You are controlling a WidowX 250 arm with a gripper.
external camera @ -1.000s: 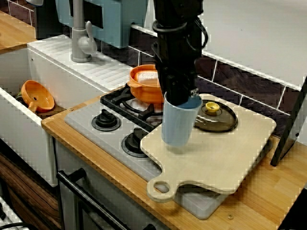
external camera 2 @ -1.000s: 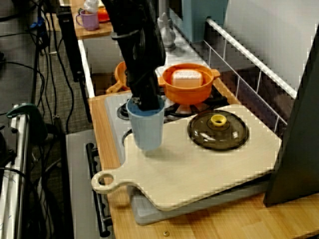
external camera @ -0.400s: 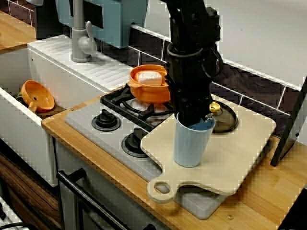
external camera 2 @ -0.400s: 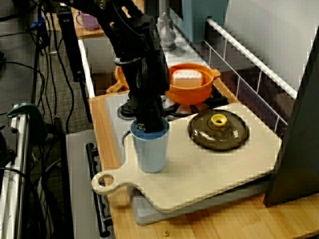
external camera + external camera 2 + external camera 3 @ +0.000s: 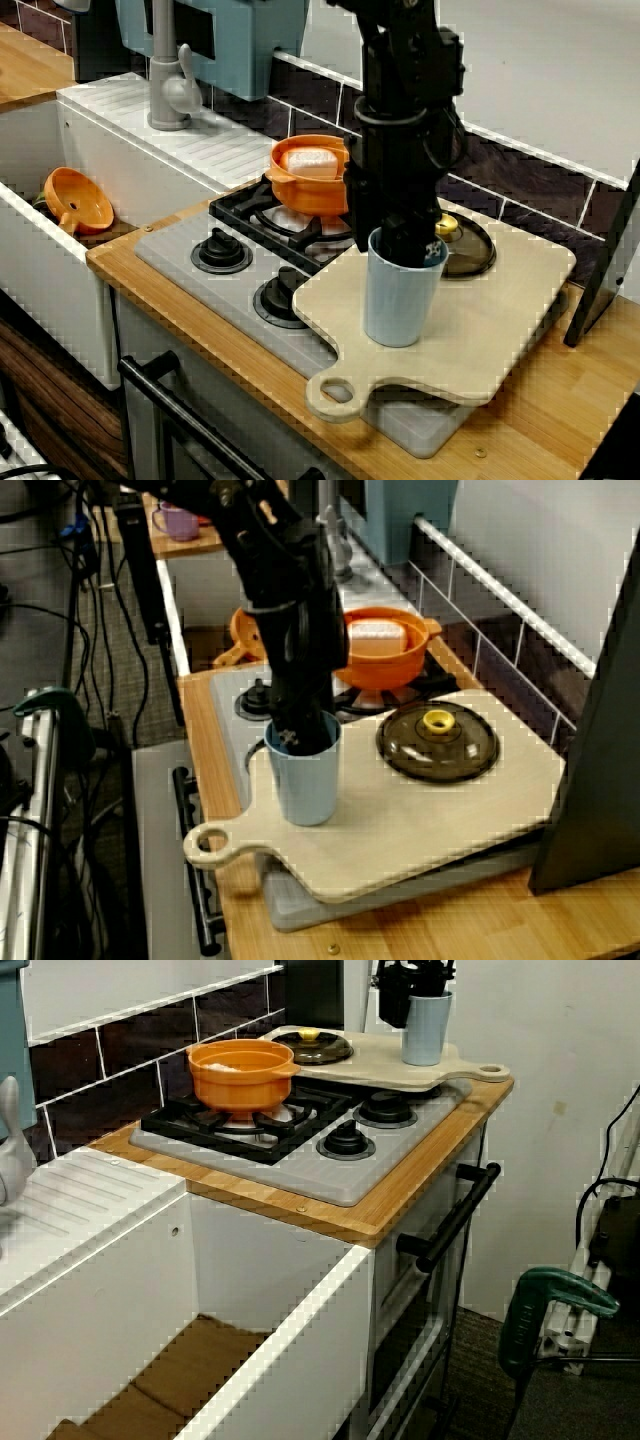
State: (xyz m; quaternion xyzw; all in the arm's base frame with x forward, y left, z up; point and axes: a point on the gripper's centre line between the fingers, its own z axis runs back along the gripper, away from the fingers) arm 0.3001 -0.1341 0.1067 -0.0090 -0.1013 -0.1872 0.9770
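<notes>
Standing upright on the cutting board (image 5: 500, 310), the blue cup (image 5: 402, 305) hung above it a second ago; the vertical arm's end effector (image 5: 405, 252) dips into its rim, and I cannot tell whether it grips.

You have a pale blue plastic cup (image 5: 402, 300) at the centre of the frame: smooth and matt, with only a soft sheen on its wall. Under it, the pale wooden paddle-shaped cutting board (image 5: 500, 310) looks unvarnished, dull and fine-grained. Right of centre, the dark smoked-glass lid (image 5: 470, 255) is glossy and throws reflections, and its yellow knob (image 5: 445, 225) shines like plastic. The orange pot (image 5: 305, 185) above centre looks like smooth plastic with a mild gloss. At centre left, the grey hob plate (image 5: 170, 245) is matt, and its black knobs (image 5: 221, 250) and black grate (image 5: 250, 205) are duller still. The honey-coloured wooden countertop (image 5: 560, 420) at lower right has a satin finish with visible grain. The dark wall tiles (image 5: 490, 160) at upper right are glossy.
</notes>
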